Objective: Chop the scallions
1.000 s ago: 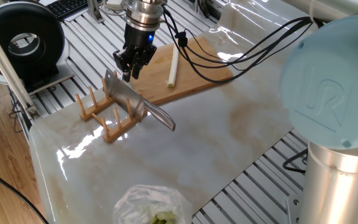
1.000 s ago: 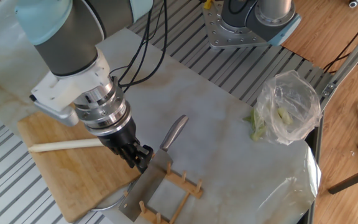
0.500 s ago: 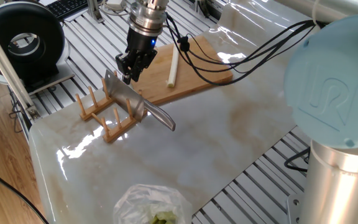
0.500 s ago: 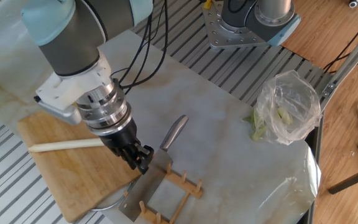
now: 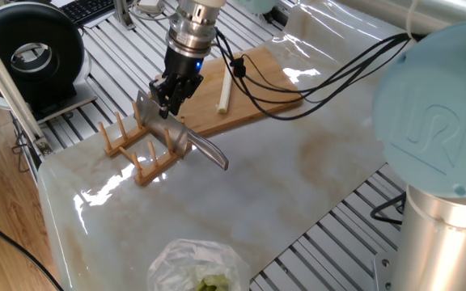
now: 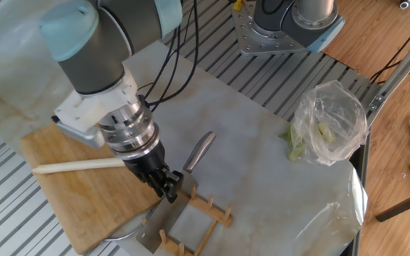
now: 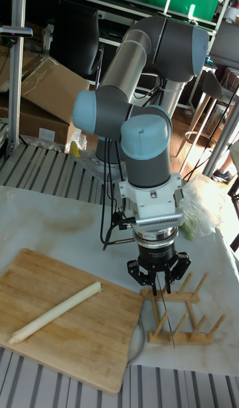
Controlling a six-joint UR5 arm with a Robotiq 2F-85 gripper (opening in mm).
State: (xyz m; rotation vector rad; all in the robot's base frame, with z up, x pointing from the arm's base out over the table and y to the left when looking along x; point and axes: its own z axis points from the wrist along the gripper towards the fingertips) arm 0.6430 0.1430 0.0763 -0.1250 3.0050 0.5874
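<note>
Steel cleaver [image 5: 172,131] stands in the wooden rack [image 5: 136,148], directly below the claw [image 5: 168,93]. The claw has descended onto the blade spine since a second ago, jaws narrowly parted and not yet gripping; pickup appears imminent. One whole scallion [image 6: 77,165] lies on one cutting board [image 6: 70,188] beside the claw, uncut.

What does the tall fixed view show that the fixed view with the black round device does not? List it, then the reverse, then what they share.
Only the tall view: cardboard boxes behind. Only the other: the black round device, a keyboard and the cleaver's metal handle. Both: the whole pale cream scallion stalk on the bamboo cutting board, the wooden peg rack, and the tool open just above the racked cleaver.
</note>
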